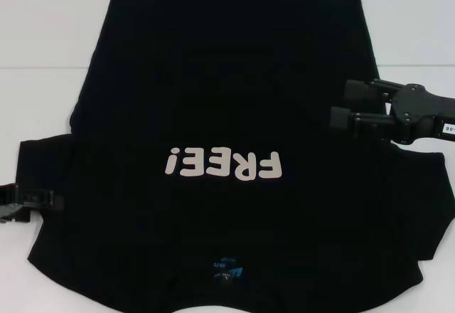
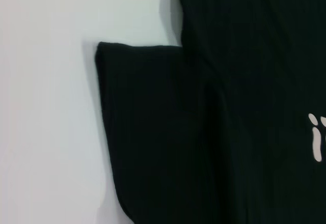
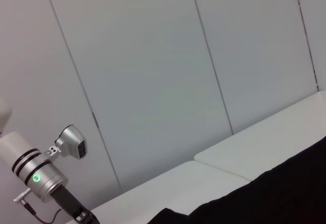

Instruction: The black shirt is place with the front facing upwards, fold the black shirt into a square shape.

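Right gripper [image 1: 341, 105] fingers spread apart, gripping nothing, over the black shirt's [image 1: 227, 107] right side. Left gripper [image 1: 35, 200] low at the left sleeve edge; cannot tell its finger state. Shirt lies flat, front up, on the white table [image 1: 50, 50].

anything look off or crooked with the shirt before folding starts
Nothing stands out. The black shirt lies flat, front up, on the white table, lettering showing and sleeves spread. The left gripper sits at the left sleeve's edge; the right gripper, open, hovers by the right side.
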Tool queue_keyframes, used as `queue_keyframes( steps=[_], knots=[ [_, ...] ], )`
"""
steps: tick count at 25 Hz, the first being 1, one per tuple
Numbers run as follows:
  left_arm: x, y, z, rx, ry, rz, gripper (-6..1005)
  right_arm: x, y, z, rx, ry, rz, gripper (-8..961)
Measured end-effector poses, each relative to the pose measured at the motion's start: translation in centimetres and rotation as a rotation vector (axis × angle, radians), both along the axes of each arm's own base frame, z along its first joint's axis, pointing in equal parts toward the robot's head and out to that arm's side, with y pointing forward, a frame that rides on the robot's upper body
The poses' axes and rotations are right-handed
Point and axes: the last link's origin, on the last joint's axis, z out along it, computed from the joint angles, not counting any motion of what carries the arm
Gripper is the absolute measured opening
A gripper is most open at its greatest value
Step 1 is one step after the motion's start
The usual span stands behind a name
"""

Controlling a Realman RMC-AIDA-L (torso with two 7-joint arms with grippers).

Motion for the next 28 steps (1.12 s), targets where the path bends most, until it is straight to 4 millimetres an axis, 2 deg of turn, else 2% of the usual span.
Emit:
queue_keyframes(
  steps=[26,28],
  knots=[
    [0.2,2.0,0.0,0.068,0.073,-0.034,876,0.2,-0.2,0.2,0.015,0.018,-0.008,931],
    [0.1,2.2,0.1,0.084,0.081,-0.034,833,0.3,-0.2,0.2,0.016,0.019,-0.01,931]
  ],
)
